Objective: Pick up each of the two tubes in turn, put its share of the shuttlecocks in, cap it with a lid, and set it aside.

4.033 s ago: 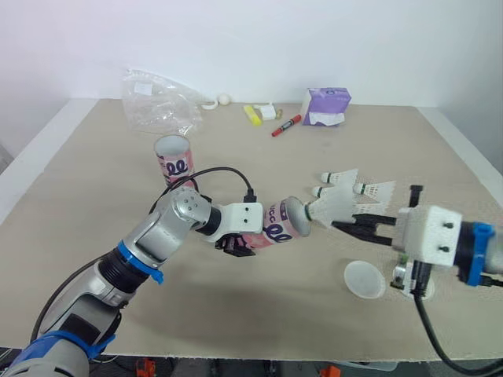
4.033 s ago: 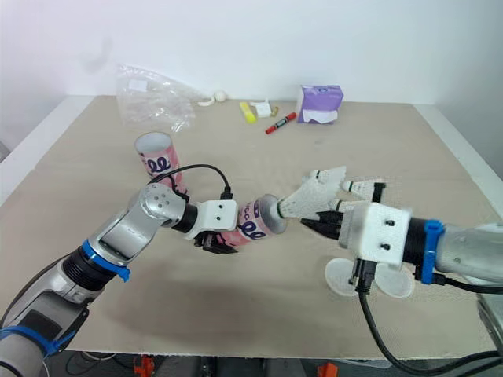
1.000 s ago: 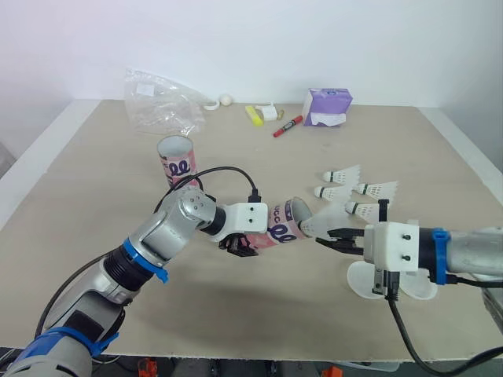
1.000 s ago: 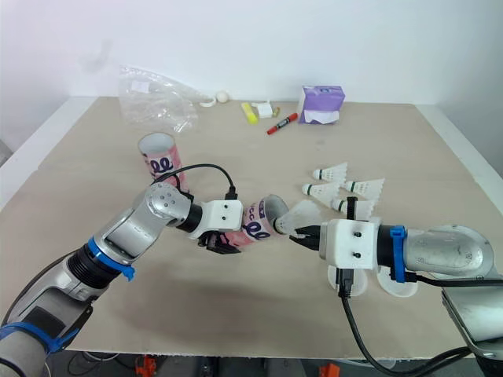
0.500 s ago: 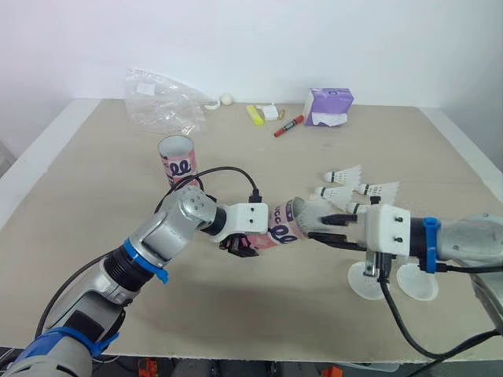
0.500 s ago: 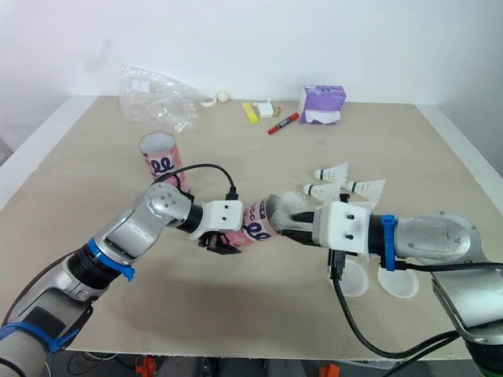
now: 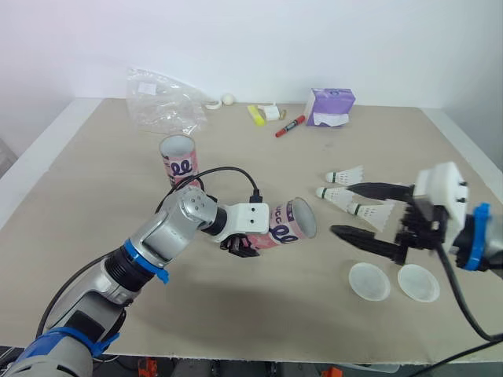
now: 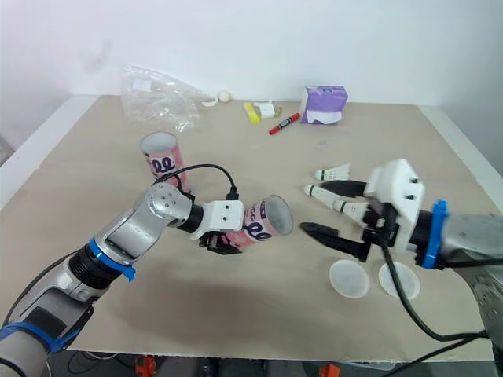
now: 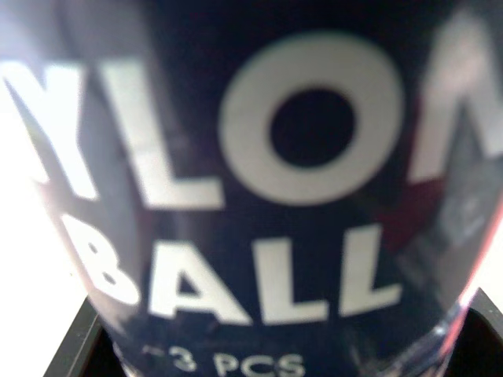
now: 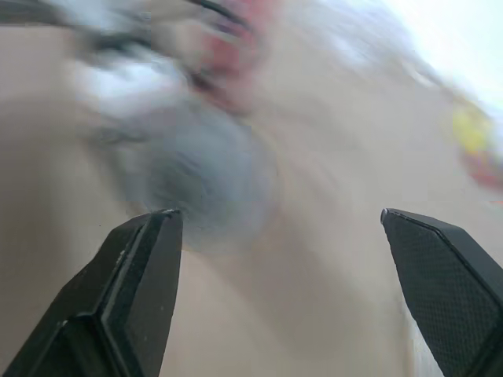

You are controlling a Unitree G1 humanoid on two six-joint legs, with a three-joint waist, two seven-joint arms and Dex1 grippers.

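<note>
Tube (image 7: 287, 224), pink with dark lettering, clamped round its middle by left gripper (image 7: 240, 243); held above table (image 7: 94, 181) near its centre, lying almost level, open mouth towards right gripper (image 7: 342, 208). Contents of tube: cannot tell. Right gripper: fingers spread wide, nothing between them, a little apart from the tube's mouth. Second tube (image 7: 178, 159): upright on table behind the left arm, mouth open. Shuttlecocks (image 7: 346, 174), four, lying on table just beside the right gripper's fingers. Lids (image 7: 368, 281), two, white, flat on table side by side near the front edge. Far edge: clear bag (image 7: 161, 102), purple box (image 7: 330, 107), red marker (image 7: 288, 126).
</note>
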